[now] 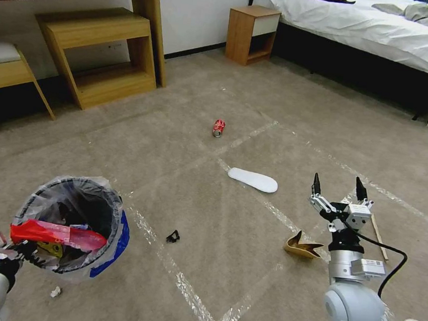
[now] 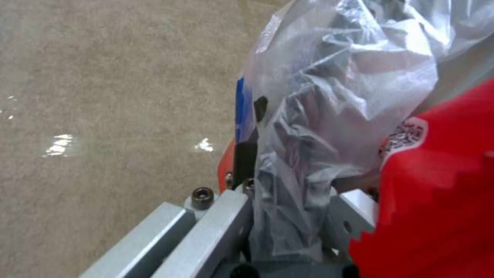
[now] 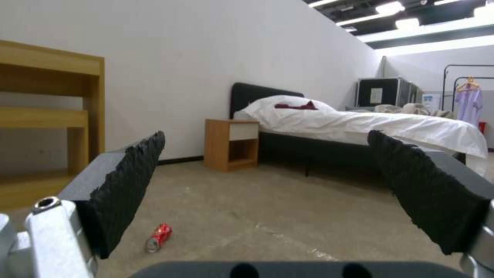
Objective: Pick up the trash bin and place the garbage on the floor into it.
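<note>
Trash bin point(image 1: 74, 228) is gripped at its rim by left end effector point(image 1: 10, 254); right end effector point(image 1: 338, 188) is held spread open above carpet near cardboard scrap point(image 1: 302, 247).

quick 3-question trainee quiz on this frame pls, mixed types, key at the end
1. True or false: the right gripper holds the crushed red can.
2. Multiple choice: what is the left gripper clamped on? A) the flat white insole B) the rim of the small round dark trash bin with its clear plastic liner C) the thin wooden stick
3. Fill in: the torn brown cardboard piece lies on the beige-grey carpet floor just beside the ____ arm.

Key: 1 false, it is open and empty, the can lies far ahead on the floor. 2 B. 3 right.
</note>
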{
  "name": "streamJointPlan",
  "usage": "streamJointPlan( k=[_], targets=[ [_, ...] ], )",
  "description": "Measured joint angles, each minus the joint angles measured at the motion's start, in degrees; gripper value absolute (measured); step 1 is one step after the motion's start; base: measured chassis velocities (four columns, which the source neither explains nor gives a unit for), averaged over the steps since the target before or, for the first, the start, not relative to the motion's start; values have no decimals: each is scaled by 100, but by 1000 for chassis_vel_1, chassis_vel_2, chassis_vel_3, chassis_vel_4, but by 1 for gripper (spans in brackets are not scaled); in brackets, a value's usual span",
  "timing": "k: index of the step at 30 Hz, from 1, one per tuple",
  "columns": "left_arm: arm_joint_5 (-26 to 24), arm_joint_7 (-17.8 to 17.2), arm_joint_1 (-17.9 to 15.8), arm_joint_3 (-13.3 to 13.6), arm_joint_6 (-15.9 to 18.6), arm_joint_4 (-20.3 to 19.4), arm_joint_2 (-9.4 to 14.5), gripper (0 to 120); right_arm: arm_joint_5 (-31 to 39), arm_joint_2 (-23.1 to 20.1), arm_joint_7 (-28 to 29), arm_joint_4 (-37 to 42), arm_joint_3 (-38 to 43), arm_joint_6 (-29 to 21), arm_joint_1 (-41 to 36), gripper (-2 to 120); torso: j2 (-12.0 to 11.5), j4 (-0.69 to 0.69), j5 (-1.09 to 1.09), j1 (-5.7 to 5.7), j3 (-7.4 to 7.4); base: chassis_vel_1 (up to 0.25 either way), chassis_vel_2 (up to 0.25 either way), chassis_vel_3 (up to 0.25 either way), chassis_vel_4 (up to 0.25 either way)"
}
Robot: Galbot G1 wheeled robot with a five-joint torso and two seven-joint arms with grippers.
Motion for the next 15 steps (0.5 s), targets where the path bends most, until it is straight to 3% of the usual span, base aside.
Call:
streamJointPlan(
  k=[15],
  targets=[
    [7,2,12,-18,-12,2,-36,0,149,-49,5,-56,-59,25,79,100,0,-1,0,0,1,-75,75,79,-74]
  ],
)
